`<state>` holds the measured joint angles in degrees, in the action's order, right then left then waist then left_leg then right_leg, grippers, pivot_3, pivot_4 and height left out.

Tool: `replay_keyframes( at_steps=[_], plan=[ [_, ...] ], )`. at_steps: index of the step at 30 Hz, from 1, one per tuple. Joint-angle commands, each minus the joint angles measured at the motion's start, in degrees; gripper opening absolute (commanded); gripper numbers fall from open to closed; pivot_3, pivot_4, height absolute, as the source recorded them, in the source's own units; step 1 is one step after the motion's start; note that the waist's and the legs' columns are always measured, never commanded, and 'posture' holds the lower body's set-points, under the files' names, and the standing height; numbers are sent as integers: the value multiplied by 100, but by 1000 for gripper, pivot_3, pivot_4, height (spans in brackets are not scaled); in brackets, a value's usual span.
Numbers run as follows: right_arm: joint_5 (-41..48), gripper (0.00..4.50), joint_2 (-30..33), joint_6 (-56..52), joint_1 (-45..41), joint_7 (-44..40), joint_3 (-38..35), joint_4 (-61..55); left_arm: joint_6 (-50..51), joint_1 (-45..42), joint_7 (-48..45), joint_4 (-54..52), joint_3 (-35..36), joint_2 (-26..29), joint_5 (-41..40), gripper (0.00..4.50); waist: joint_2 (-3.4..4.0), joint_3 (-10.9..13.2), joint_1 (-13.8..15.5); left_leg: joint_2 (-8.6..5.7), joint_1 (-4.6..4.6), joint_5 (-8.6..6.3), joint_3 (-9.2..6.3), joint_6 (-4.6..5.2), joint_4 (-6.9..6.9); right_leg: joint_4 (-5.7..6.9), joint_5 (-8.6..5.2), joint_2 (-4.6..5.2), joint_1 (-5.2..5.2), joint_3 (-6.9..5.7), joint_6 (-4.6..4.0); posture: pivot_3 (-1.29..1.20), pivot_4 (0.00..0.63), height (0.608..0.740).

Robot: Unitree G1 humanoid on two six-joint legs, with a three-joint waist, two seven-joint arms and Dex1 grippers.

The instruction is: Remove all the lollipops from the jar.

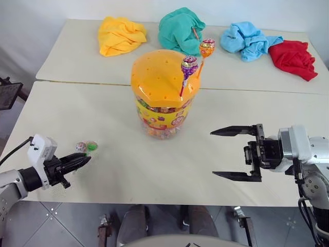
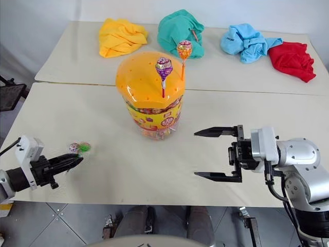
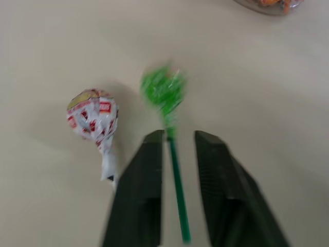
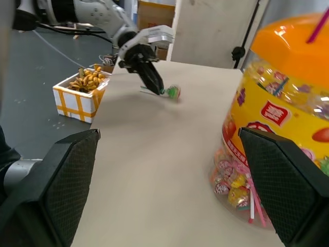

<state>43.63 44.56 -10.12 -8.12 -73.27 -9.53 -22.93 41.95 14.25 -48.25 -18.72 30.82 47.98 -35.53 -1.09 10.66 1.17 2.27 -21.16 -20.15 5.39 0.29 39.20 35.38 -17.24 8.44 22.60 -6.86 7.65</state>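
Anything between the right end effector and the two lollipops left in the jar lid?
Nothing visible. The open right end effector faces the jar across bare table; purple lollipop and orange lollipop stand exposed.

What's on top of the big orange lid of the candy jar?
Two lollipops stick up from holes in the orange lid: a purple lollipop and an orange lollipop. Their stick ends go into the jar, hidden by the lid.

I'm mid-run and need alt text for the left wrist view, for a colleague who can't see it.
The left hand hovers over the pale table, its two black fingers parted on either side of a green lollipop's stick. Beside it lies a second lollipop in a white and red printed wrapper. The jar's base shows at the frame's edge.
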Motion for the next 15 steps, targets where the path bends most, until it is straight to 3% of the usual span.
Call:
replay_keyframes(
  at_steps=[1,4,10,15],
  plan=[
    [511,4500,-371,-233,-339,752,-340,-49,-470,-239,-239,84,172,37,-28,2157,0,0,1,0,0,0,0,0,0,-1,0,0,0,0,0,0,150,740],
    [791,4500,-720,-494,-656,1452,-423,-24,-989,-741,-633,326,512,-175,-504,3032,0,0,18,0,-4,0,1,-2,1,3,0,0,4,0,0,0,150,740],
    [366,4500,-1158,-1480,-1715,3441,-111,289,-517,-2011,-586,282,932,-437,-2346,3097,1,0,-19,5,-5,0,-1,-7,4,17,0,1,15,1,-1,0,150,740],
    [259,4500,-1526,-1717,-2361,3631,151,520,-570,-2694,-501,33,634,-821,-3086,3097,1,0,-116,1,-10,1,5,-9,2,23,0,-1,16,-7,-1,0,150,740]
  ],
)
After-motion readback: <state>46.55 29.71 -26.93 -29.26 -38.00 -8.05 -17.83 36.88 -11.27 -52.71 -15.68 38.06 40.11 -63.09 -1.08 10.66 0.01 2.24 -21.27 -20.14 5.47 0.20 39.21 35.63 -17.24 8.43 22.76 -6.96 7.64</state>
